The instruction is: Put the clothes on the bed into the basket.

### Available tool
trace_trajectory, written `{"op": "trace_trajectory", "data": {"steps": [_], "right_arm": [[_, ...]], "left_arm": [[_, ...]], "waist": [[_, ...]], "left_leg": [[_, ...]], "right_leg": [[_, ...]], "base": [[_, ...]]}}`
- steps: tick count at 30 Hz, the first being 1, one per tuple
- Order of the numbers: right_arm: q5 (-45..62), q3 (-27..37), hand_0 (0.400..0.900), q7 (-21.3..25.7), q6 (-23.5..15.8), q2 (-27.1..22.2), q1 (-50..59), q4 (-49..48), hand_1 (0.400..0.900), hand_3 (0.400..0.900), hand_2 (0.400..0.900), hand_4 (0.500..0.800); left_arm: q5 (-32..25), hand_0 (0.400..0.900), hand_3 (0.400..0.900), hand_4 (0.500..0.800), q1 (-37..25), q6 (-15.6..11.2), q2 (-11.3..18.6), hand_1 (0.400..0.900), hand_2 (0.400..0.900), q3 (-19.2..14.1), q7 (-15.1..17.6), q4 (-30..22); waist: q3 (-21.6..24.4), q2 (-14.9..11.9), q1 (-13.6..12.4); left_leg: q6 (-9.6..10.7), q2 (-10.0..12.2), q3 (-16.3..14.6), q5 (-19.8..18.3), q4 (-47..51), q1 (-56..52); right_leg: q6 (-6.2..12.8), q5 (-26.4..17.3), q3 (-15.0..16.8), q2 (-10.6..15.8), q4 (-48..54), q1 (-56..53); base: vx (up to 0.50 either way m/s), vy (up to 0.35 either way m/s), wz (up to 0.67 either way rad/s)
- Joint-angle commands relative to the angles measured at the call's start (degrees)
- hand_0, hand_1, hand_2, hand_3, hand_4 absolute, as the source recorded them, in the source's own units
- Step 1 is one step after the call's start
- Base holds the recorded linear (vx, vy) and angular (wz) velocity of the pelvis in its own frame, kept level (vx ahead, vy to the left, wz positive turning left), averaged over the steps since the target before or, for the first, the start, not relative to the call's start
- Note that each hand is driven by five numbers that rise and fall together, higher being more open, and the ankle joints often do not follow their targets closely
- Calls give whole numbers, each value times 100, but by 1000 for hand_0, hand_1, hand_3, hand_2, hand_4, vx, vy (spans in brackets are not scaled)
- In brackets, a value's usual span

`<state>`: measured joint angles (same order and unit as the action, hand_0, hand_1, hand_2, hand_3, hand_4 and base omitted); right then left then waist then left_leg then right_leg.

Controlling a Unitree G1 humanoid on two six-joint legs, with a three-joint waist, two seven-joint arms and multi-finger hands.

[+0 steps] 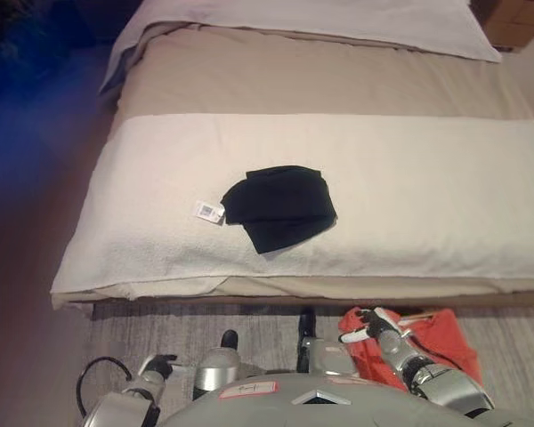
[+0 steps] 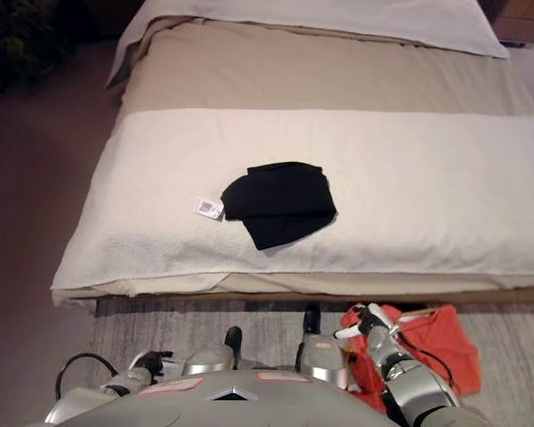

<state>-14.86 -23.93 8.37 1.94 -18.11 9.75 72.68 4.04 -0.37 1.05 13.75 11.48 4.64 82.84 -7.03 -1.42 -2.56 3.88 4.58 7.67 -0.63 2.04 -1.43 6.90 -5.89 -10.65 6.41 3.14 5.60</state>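
Right hand: low at the foot of the bed, fingers loosely spread and gripping nothing, directly above an orange-red basket that rests on the floor just below the bed's near edge, toward its right end. Left hand: low at the lower left over the floor; its fingers are spread. Floor beneath both hands: a grey streaked rug that runs along the near edge of the bed. Bed: beige cover, crossed by a broad white blanket that spans from the left edge to the right edge and hangs over the near edge. Black garment: crumpled on the white blanket, near the middle of the bed's near half, with a small white tag at its left side. A pale sheet lies along the far edge.
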Motion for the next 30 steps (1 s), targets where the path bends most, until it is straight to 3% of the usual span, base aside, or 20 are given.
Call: {"op": "trace_trajectory", "data": {"steps": [1, 6, 11, 21, 30], "right_arm": [[-104, -202, 900, 259, 116, -533, 892, -66, 900, 900, 900, 800], [-182, -864, 900, 328, 142, -782, 2585, -138, 900, 900, 900, 800], [-314, -1298, 900, 323, 231, -628, 3801, 30, 900, 900, 900, 800], [-298, -1451, 900, 451, 299, -510, 4961, 450, 900, 900, 900, 800], [-195, -1656, 900, 528, 308, -899, 5783, 652, 900, 900, 900, 800]], "left_arm": [[-231, 900, 900, 800, -277, 7, 117, 900, 900, -20, 224, 243], [-375, 900, 900, 800, -494, -12, 78, 900, 900, 446, 324, 101], [-579, 900, 900, 800, -548, 0, 104, 900, 900, 579, 334, 71], [-790, 900, 900, 800, -526, -33, 242, 900, 900, 778, 340, -115], [-927, 900, 900, 800, -422, -112, 417, 900, 900, 879, 294, -295]], "waist": [[-221, -77, -72], [-539, 85, -196], [-789, 139, -345], [-1206, 353, -718], [-1539, 585, -1136]], "left_leg": [[-55, -451, 181, 303, 296, 273], [8, -351, 313, 525, 296, 821], [2, -382, 429, 627, 296, 1090], [22, -510, 807, 795, 296, 1503], [66, -607, 1164, 981, 266, 1922]], "right_leg": [[71, -290, 43, 351, -531, 639], [28, -200, -83, 360, -800, 1103], [34, -182, -178, 426, -899, 1311], [76, -184, -409, 613, -979, 1481], [76, -111, -608, 727, -1113, 1686]], "base": [[42, -136, 58], [-55, -51, 15], [-42, -6, 12], [-40, 24, 27], [-42, 14, 29]]}}
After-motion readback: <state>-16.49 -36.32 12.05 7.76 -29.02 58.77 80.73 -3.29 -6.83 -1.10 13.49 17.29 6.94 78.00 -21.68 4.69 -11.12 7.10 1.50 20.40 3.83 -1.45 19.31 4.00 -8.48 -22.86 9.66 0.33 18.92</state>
